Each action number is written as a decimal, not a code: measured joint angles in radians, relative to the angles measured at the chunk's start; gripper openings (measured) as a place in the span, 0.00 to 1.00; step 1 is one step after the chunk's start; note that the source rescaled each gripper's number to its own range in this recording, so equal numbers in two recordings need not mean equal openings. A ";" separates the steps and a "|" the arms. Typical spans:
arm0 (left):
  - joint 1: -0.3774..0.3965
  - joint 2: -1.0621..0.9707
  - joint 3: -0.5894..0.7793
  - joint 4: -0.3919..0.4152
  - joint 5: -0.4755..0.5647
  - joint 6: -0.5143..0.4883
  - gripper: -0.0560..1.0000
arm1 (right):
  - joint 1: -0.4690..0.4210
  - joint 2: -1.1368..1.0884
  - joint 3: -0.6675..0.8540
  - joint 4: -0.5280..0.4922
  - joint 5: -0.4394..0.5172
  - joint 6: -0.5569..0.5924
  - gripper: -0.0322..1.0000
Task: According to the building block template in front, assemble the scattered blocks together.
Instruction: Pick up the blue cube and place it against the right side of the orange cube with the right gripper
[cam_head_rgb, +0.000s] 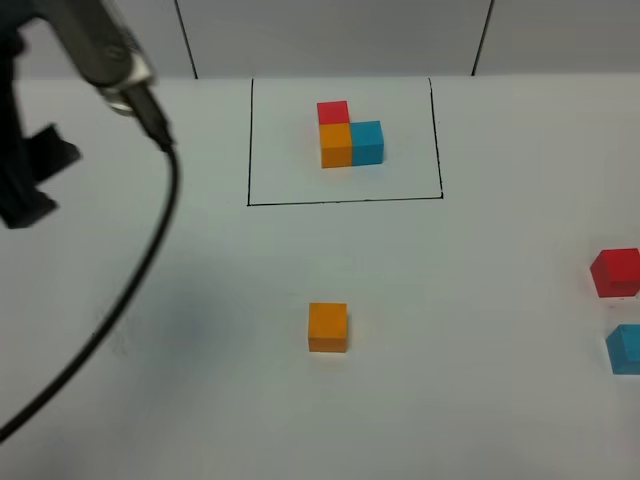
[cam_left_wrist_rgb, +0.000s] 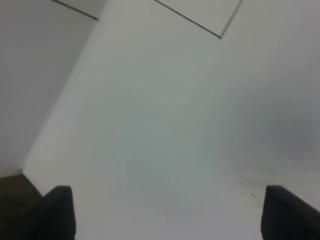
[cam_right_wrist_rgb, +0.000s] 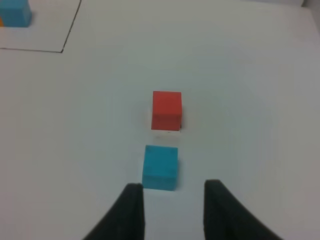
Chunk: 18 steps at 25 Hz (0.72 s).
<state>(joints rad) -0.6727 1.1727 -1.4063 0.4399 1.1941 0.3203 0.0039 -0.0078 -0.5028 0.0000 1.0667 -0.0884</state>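
Observation:
The building block template is an L of red, orange and blue cubes inside a thin black drawn rectangle at the back middle. The loose orange cube sits alone in the middle of the table. The loose red cube and loose blue cube sit at the right edge. In the right wrist view my right gripper is open and empty, just short of the blue cube, with the red cube beyond it. My left gripper is open and empty over bare table at the far left.
The left arm and its black cable hang over the table's left side. The rectangle's corner line shows in the left wrist view and in the right wrist view. The table's left edge is near the left gripper.

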 joint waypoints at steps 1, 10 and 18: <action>0.014 -0.057 0.013 0.008 0.000 -0.004 0.71 | 0.000 0.000 0.000 0.000 0.000 0.000 0.03; 0.111 -0.641 0.219 0.003 0.000 -0.004 0.70 | 0.000 0.000 0.000 0.000 0.000 0.000 0.03; 0.398 -0.897 0.309 -0.273 0.001 -0.021 0.69 | 0.000 0.000 0.000 0.000 0.000 0.000 0.03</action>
<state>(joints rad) -0.2744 0.2755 -1.0970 0.1665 1.1953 0.2996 0.0039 -0.0078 -0.5028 0.0000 1.0667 -0.0884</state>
